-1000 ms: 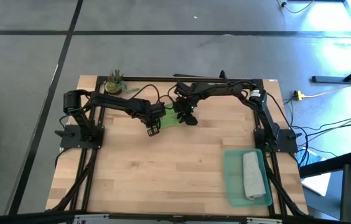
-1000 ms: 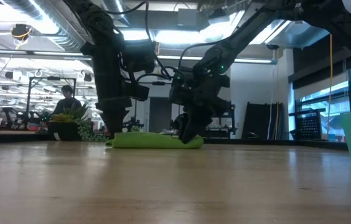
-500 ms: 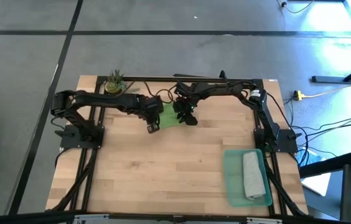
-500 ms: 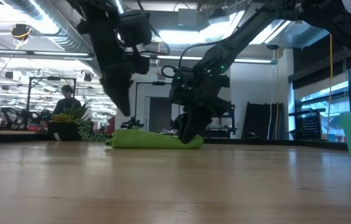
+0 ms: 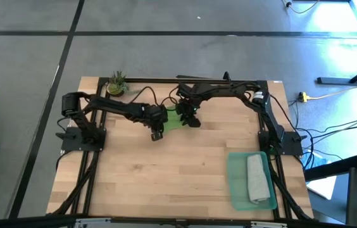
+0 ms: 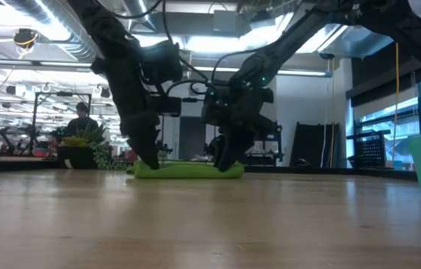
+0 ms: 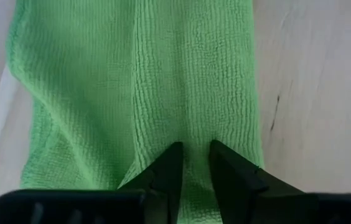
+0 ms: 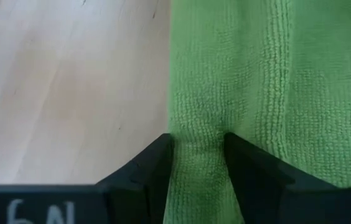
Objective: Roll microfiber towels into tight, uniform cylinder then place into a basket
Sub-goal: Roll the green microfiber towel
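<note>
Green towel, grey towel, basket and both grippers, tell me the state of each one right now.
Green towel: folded into a strip, flat on the table, not rolled.
Grey towel: rolled, lying in the basket.
Basket: holds only the grey towel.
Left gripper: part open over the green towel.
Right gripper: part open at the green towel's edge.

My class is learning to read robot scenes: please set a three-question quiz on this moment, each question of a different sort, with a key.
1. True or false: the grey towel lies rolled in the basket.
2. What do the left gripper and right gripper each reach for?
A. the green towel
B. the potted plant
C. the basket rim
3. Fill in: the green towel lies at the table's ___ edge, seen from above.

Key: 1 true; 2 A; 3 far.
</note>
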